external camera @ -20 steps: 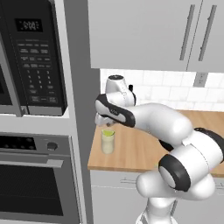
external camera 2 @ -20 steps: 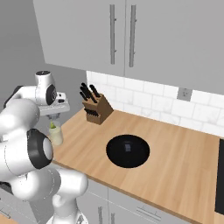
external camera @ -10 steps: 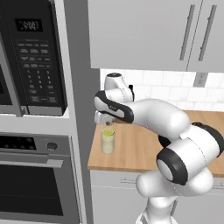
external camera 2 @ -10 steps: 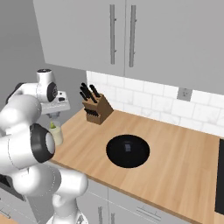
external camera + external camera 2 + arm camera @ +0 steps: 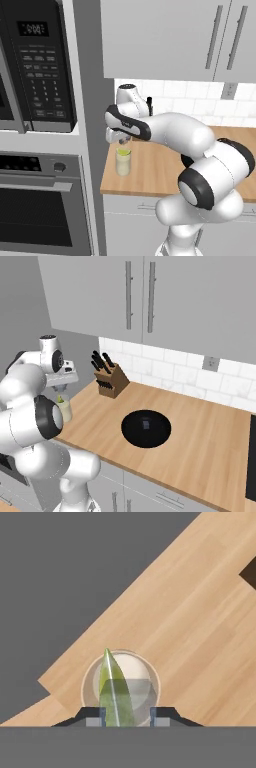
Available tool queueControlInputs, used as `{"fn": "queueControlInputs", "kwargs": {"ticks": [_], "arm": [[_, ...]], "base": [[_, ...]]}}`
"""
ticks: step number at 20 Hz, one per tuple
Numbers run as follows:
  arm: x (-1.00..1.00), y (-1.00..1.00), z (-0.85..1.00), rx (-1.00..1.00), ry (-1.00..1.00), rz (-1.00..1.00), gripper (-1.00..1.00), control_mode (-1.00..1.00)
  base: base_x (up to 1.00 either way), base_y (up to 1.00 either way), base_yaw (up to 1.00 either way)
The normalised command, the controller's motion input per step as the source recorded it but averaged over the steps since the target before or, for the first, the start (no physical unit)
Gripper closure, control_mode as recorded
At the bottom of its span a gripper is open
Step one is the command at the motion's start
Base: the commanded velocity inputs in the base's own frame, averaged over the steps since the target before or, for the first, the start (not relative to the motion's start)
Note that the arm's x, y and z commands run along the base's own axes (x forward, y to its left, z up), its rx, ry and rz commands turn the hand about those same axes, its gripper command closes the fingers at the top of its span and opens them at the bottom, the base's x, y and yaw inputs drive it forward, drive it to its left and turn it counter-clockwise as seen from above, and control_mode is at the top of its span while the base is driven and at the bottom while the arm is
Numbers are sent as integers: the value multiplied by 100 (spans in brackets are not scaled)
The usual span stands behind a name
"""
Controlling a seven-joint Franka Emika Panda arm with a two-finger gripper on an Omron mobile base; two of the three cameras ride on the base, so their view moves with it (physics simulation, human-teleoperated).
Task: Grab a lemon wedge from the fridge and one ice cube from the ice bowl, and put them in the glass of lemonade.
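The glass of lemonade (image 5: 123,164) (image 5: 64,411) stands at the counter's left front corner, near the grey side wall. My gripper (image 5: 122,144) (image 5: 60,391) hangs straight above it, pointing down, shut on the ice cube (image 5: 123,151) (image 5: 60,400). The yellow-green wedge sits at about the height of the glass rim. In the hand view the ice cube (image 5: 115,691) stands between my fingertips (image 5: 161,717), over the round glass (image 5: 147,679) below. The black ice bowl (image 5: 146,428) lies mid-counter, to the right of the glass. The fridge is out of view.
A wooden knife block (image 5: 110,381) stands by the tiled back wall, behind the glass. A black microwave (image 5: 37,70) and wall oven (image 5: 42,205) fill the column left of the counter. Grey upper cabinets (image 5: 140,296) hang overhead. A dark cooktop edge (image 5: 251,456) shows at the far right.
The arm's elbow and forearm have swung a little, while the gripper stays over the glass with the ice cube still held.
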Motion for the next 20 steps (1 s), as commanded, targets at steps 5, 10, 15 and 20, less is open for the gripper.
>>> {"fn": "queueControlInputs", "kwargs": {"ticks": [5,10,15,20], "arm": [[0,0,-13,0,0,0,100,-100],[0,0,-16,0,0,0,100,-100],[0,0,-16,0,0,0,100,-100],[0,0,-3,0,0,0,100,-100]], "base": [[0,0,0],[0,0,0],[0,0,0],[0,0,0]]}}
